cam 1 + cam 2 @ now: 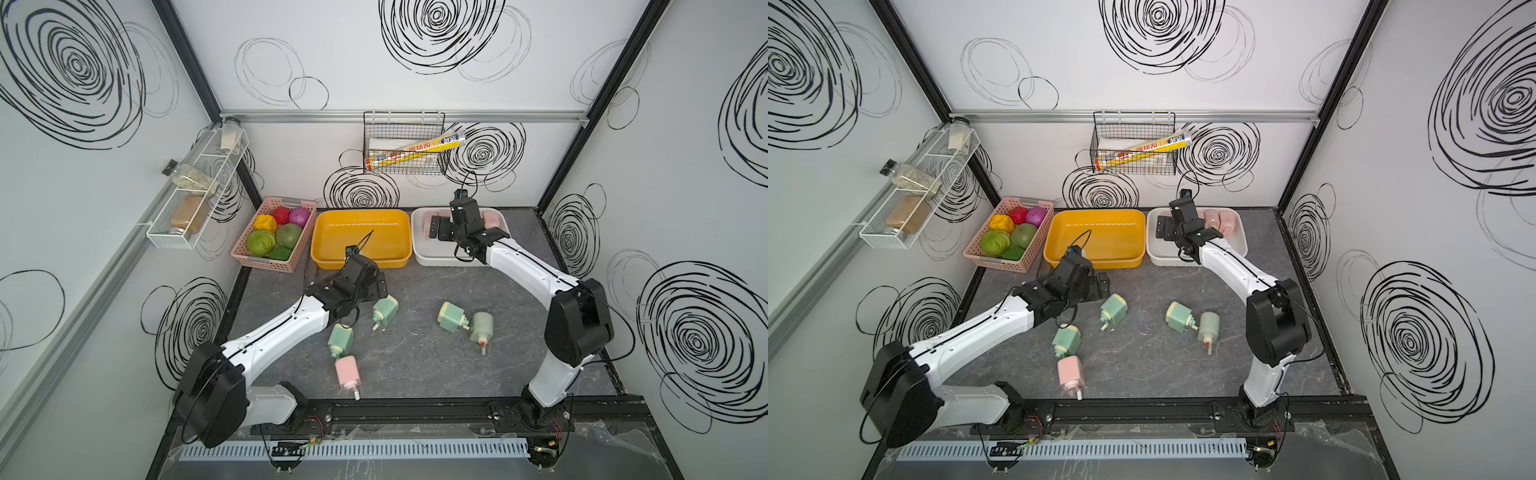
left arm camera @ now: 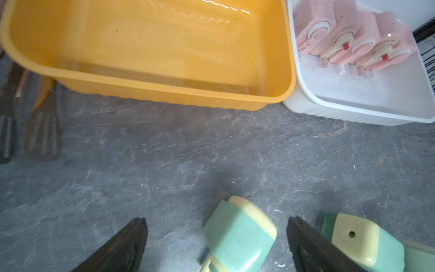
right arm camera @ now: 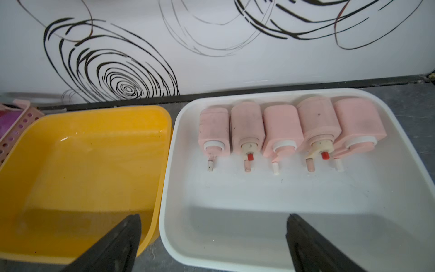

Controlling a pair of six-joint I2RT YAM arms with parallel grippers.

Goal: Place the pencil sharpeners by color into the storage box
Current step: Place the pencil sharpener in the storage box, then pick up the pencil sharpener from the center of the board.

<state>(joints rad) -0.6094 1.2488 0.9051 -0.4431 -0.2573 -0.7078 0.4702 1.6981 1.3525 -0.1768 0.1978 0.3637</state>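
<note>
Nearest the front edge of the worktop [image 1: 415, 361], left of middle, lies the one pink sharpener [image 1: 347, 371] not yet boxed, its crank toward the front. Just behind it lies a green sharpener [image 1: 340, 338]. Further in lie three more: a second green [image 1: 385, 309] left of middle and a green pair [image 1: 452, 318] close together right of middle.

Low over the second green hangs the left gripper [image 2: 216, 221], its fingers spread wide. In its wrist view that sharpener sits between them, unpinched. Whether a finger touches it I cannot tell.

Along the far edge the yellow box [image 1: 320, 253] stands empty, with the white box [image 1: 419, 255] just beside it on the right. Over the near part of the white box hovers the right gripper [image 3: 214, 215], spread and carrying nothing. Five pinks [image 3: 280, 131] lie in a row against that box's far wall, cranks toward the front. A basket [image 1: 249, 259] of toy vegetables fills the far left corner.

The step in hand looks like the last pink pick, by the right arm, for the white box; the pinks are nearly sorted. Next, the left gripper should draw back to the left, leaving the green where it lies, while the right one reaches for the last pink. Then the right one should close, lift clear of the white box's near rim and let go inside. The last pink lies on the left arm's side, so the arms must keep apart while the right one fetches it.
</note>
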